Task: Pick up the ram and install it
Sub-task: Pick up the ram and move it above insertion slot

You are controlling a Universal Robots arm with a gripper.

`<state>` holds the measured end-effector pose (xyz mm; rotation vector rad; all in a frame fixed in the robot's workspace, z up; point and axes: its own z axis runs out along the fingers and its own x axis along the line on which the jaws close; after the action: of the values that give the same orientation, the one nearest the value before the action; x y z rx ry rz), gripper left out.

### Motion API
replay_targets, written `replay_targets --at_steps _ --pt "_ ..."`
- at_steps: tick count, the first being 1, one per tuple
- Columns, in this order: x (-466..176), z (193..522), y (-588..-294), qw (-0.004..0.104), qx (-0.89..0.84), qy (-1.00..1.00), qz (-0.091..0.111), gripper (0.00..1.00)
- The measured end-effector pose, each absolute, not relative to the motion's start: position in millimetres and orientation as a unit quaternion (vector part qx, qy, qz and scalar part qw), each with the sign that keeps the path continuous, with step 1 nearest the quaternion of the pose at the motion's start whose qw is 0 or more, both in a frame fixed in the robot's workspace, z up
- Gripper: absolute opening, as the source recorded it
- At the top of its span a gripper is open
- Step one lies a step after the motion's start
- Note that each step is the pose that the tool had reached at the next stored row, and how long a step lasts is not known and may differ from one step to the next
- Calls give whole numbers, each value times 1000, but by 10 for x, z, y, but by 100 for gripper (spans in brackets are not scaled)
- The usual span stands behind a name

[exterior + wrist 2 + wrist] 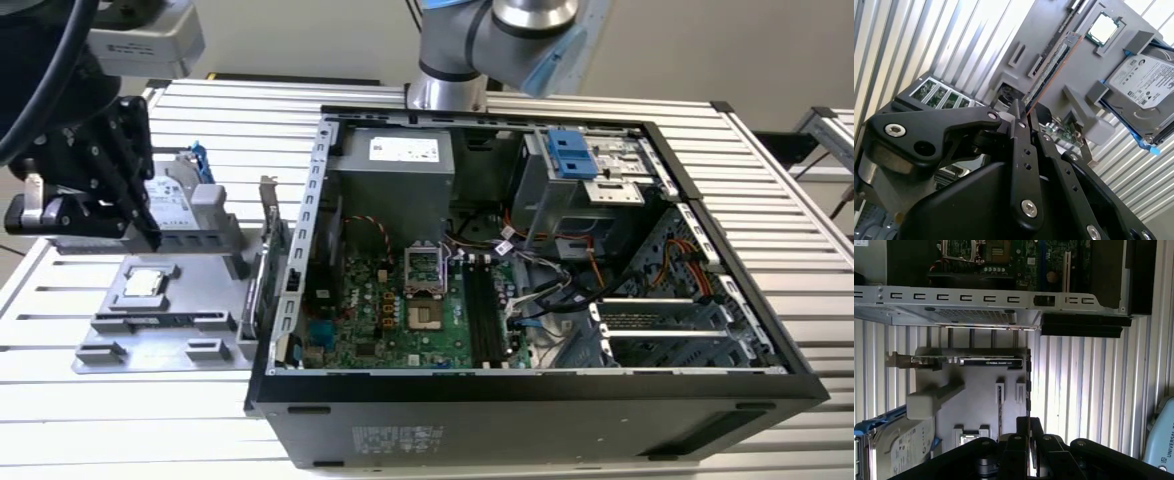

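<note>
gripper [1026,114] over grey holder [1079,67], jaws closed on the ram [1054,67] — advise carrying it clear of holder walls.

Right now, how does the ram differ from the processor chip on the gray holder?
Shape: the ram is a long, narrow stick; the processor chip is small and square. Pose: the ram stands on edge; the processor chip lies flat in its recess. Look: the ram shows a dark row of components; the processor chip has a silver top. Only the processor chip sits in the gray holder; the ram is in my gripper.
</note>
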<state>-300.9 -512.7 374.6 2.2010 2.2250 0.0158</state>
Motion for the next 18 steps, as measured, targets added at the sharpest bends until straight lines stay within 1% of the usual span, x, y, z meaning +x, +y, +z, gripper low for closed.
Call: replay_targets --at_steps 18 --pt "-2852 3745 -5127 6 703 711 5 0"
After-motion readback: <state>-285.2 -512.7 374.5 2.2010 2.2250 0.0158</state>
